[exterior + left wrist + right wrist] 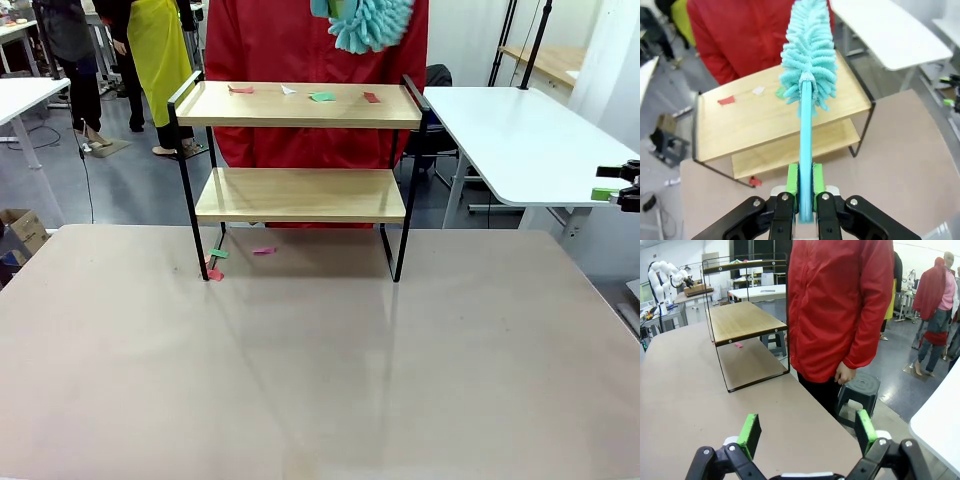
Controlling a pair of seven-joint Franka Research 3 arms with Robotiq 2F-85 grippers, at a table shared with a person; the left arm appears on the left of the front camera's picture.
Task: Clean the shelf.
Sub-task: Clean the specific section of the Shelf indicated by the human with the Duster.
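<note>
The shelf (300,105) stands at the table's far middle, its two wooden boards in a black frame. Paper scraps lie on its top board: pink (240,89), white (288,90), green (322,96) and red (371,97). A turquoise fluffy duster (370,22) hangs above the top board. In the left wrist view my left gripper (805,190) is shut on the duster's blue handle (806,150), and the duster's head (810,55) hovers over the shelf (740,125). My right gripper (807,432) is open and holds nothing; it sits off the table's right edge (620,185).
More scraps lie on the table (320,380) under the shelf: green (218,253), pink (263,250), red (215,274). A person in a red jacket (300,40) stands right behind the shelf. A white side table (520,140) is at the right, a dark stool (857,390) beside the person.
</note>
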